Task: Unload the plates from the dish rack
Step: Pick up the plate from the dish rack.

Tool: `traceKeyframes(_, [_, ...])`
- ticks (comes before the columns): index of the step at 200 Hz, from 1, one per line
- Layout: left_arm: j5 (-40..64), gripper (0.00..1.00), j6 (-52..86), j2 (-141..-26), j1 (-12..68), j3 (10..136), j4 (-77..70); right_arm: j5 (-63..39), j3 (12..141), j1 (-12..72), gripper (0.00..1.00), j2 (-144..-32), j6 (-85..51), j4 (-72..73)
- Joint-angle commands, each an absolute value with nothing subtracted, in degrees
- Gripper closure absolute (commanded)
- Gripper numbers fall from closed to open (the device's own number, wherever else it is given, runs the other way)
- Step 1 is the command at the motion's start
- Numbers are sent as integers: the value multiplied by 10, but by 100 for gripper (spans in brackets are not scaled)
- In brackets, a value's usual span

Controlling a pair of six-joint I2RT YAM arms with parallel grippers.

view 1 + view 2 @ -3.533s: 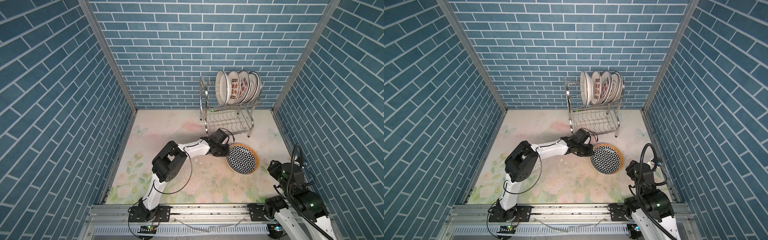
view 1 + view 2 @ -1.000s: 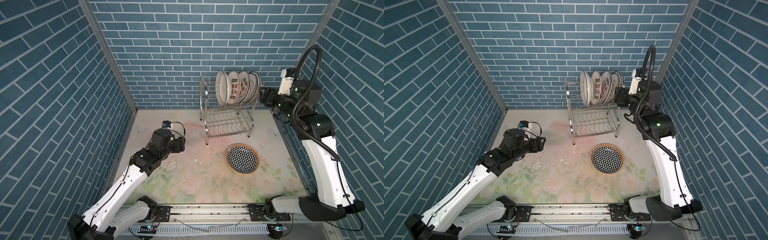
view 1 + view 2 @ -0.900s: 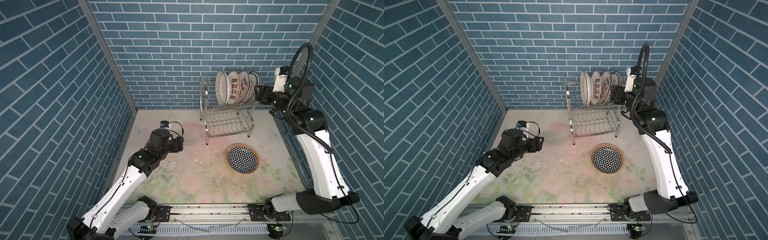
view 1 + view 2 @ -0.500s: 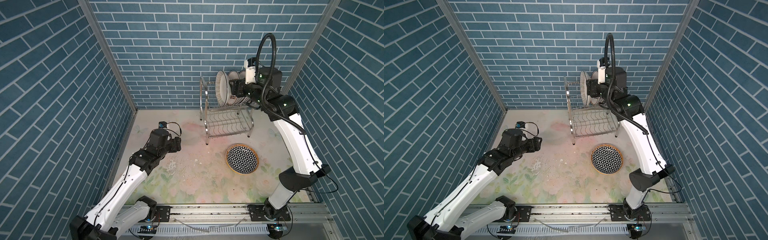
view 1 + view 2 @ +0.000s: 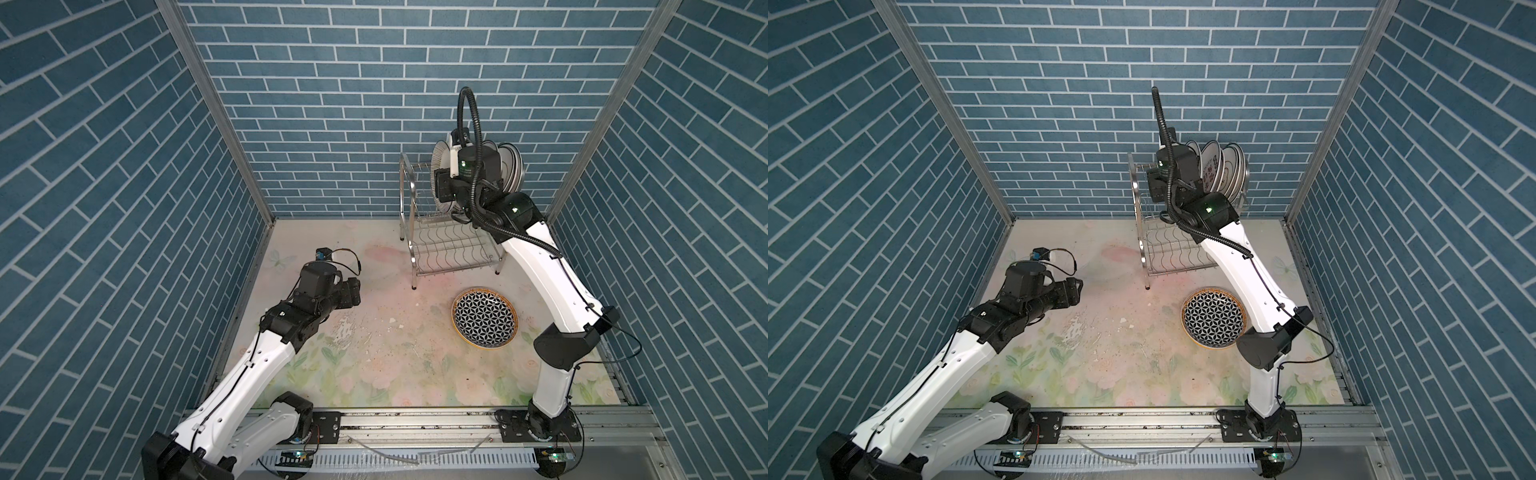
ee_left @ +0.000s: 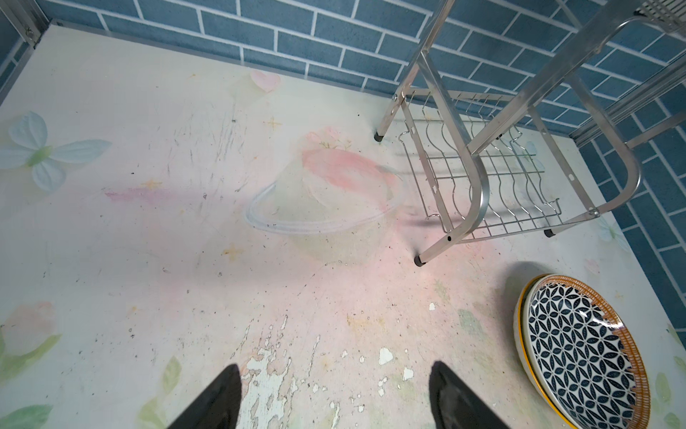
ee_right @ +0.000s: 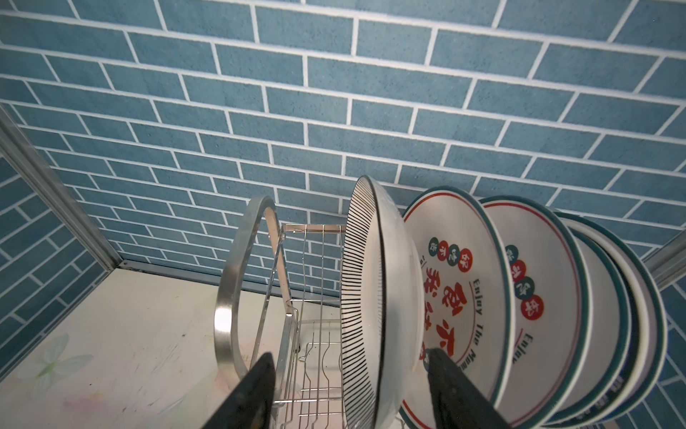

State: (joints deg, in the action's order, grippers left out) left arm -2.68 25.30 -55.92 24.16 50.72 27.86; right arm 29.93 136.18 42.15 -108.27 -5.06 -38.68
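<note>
I've two stacked geometric plates (image 5: 484, 318) on the table (image 5: 395, 374), others racked; right pincer (image 7: 349, 356) straddles the striped plate (image 7: 371, 278), unclosed; left pincer (image 6: 336, 367) open, empty.

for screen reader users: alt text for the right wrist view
The open right hand straddles the rim of a black-striped plate, first in a row standing on edge in a dish rack. Behind it are green-rimmed plates with red lettering and a blue brick wall.
</note>
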Motion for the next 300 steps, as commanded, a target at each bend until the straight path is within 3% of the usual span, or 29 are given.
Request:
traceKeyframes(1, [-19,19,259,-554,236,497,265,359,1392,429,35,-1107,-24,-366])
traceKeyframes(122, [8,19,258,-554,218,479,253,469,1397,438,37,-1154,-20,-339])
traceKeyframes(300, [34,19,258,-546,207,467,250,555,1385,437,53,-1197,-6,-279])
